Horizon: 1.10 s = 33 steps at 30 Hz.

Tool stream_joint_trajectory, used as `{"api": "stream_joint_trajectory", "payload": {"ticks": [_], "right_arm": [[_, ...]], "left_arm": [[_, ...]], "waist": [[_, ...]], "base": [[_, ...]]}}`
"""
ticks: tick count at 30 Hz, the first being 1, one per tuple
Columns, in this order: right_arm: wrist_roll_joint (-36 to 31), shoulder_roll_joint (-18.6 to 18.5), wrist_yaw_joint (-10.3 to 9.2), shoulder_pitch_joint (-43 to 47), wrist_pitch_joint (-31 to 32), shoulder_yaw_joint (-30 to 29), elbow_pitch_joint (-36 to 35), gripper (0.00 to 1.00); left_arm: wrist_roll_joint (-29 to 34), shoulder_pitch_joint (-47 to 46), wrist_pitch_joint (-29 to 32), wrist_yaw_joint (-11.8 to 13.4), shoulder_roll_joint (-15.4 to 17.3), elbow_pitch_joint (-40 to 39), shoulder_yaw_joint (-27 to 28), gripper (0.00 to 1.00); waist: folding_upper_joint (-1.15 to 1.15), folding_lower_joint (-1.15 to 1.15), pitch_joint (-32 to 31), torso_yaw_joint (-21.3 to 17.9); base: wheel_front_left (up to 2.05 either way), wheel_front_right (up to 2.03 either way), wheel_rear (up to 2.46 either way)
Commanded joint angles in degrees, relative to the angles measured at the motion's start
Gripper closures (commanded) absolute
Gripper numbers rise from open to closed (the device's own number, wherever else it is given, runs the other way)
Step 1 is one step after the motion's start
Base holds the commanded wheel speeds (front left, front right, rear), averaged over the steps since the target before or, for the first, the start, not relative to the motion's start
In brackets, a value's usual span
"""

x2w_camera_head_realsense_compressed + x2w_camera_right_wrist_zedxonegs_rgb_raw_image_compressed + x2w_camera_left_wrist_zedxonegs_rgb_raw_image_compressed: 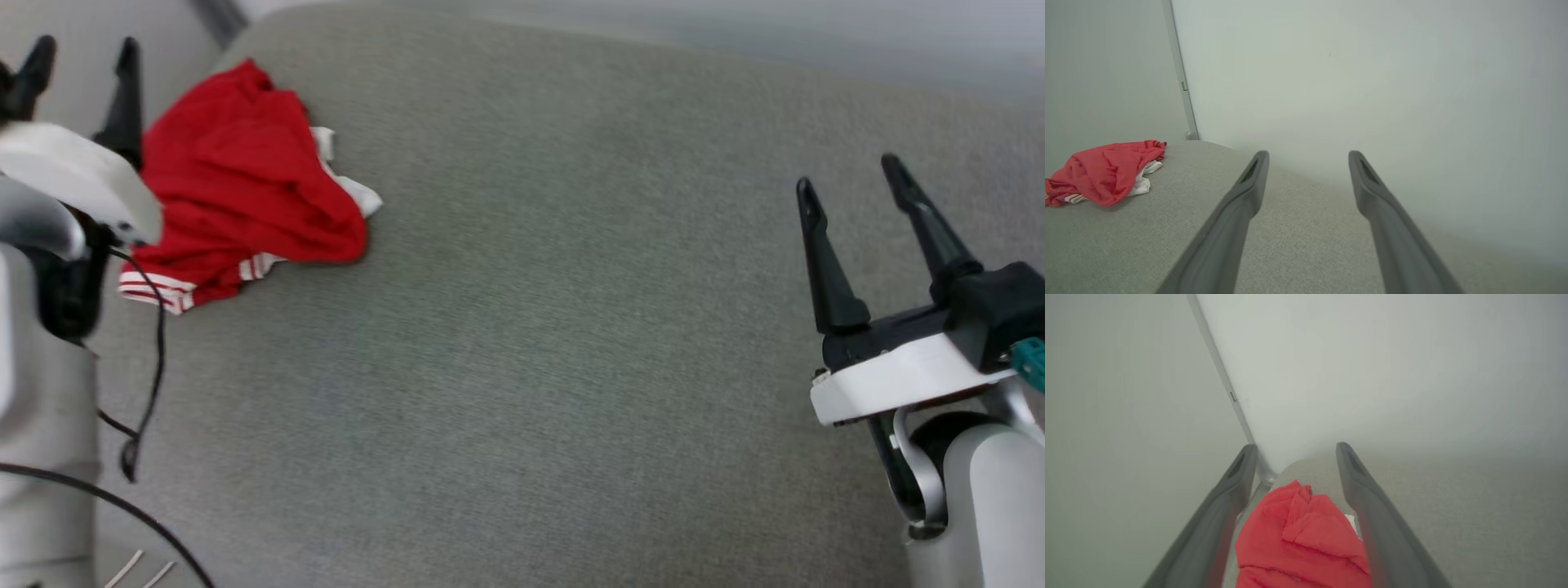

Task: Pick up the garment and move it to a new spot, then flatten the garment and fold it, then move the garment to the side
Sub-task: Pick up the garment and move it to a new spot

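Garment (245, 180), red, white sleeve, striped trim: crumpled in a heap at far left corner of grey fabric surface (571, 327). Left gripper (82, 49): jaws spread wide, heap framed between them in left wrist view; contact not discernible. Right gripper (847, 173): jaws spread wide, holds nothing, well apart to the right.

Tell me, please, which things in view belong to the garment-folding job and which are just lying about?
Belonging to the job: the garment, crumpled at the far left corner of the grey fabric surface; the left gripper, open, close to it; the right gripper, open over bare fabric.
Just about: a black cable hanging by the left arm; a grey strip on the wall.
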Motion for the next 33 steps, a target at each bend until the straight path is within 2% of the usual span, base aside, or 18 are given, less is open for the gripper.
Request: {"api": "stream_joint_trajectory", "payload": {"ticks": [1,8,12,17,23,26,29,33], "right_arm": [[-0.6,0.0,-0.02,-1.4,-0.1,-0.1,-0.9,0.00],[-0.8,1.2,-0.02,-3.2,-0.7,-0.8,-3.4,0.00],[-0.7,1.8,-0.02,-3.7,-1.2,-1.4,-3.8,0.00],[-0.8,2.2,-0.02,-4.1,-1.7,-2.1,-3.7,0.00],[-0.7,2.4,-0.02,-4.4,-2.4,-3.0,-3.3,0.00],[-1.0,2.5,-0.02,-4.2,-2.6,-3.3,-3.5,0.00],[-0.6,2.5,-0.02,-3.6,-2.6,-3.6,-3.4,0.00],[0.1,2.5,-0.02,-2.7,-3.2,-3.7,-2.7,0.00]], "left_arm": [[-2.3,-1.7,3.5,0.0,1.5,2.2,-0.4,0.00],[-11.1,-5.9,18.4,0.0,11.8,12.2,-5.4,0.00],[-15.4,-6.2,23.9,0.0,14.8,17.1,-7.9,0.00],[-20.6,-5.6,26.2,0.0,15.9,22.1,-9.8,0.00],[-25.0,-4.0,28.1,-0.1,14.5,27.8,-12.2,0.00],[-24.9,-4.5,25.4,0.0,14.8,30.0,-12.5,1.00],[-24.0,-5.9,20.9,0.1,15.3,31.3,-12.4,1.00],[-22.9,-8.4,11.4,1.6,16.5,32.0,-10.9,1.00]], "waist": [[0.00,-0.01,5.2,-4.9],[0.00,-0.01,11.5,-9.7],[0.00,-0.01,14.1,-11.3],[0.00,-0.01,16.2,-12.3],[0.00,-0.01,16.9,-13.0],[0.00,-0.01,16.6,-13.0],[0.00,-0.01,15.3,-12.8],[0.00,-0.01,12.3,-12.3]], "base": [[0.00,0.00,0.00],[0.00,0.00,0.00],[0.00,0.00,0.00],[0.00,0.00,0.00],[0.00,0.00,0.00],[0.00,0.00,0.00],[0.00,0.00,0.00],[0.00,0.00,0.00]]}}
